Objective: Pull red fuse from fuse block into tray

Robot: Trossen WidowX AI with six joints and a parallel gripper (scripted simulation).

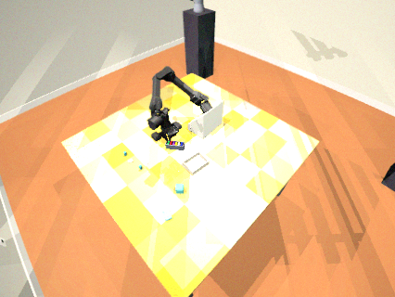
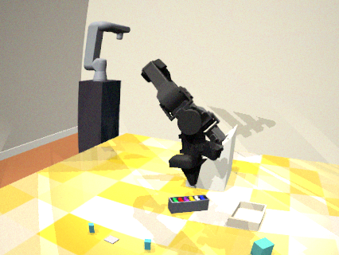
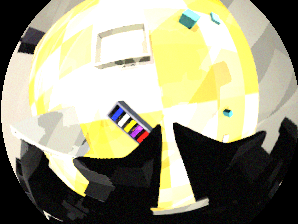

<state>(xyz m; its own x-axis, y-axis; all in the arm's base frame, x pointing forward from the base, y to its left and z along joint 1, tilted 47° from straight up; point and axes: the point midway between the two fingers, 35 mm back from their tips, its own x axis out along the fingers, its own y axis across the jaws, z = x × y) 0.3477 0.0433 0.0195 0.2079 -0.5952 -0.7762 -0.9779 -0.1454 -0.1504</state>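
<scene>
The dark fuse block lies on the yellow-and-white mat and holds a row of coloured fuses. The red fuse sits in the block, second from one end. The pale open tray lies to the right of the block and is empty. My gripper points down just behind and above the block, near its red-fuse end. Its fingers stand close together with nothing between them.
A white upright panel stands right behind the gripper. A dark pedestal with a grey arm stands at the back. Small cyan cubes and a white tile lie in front.
</scene>
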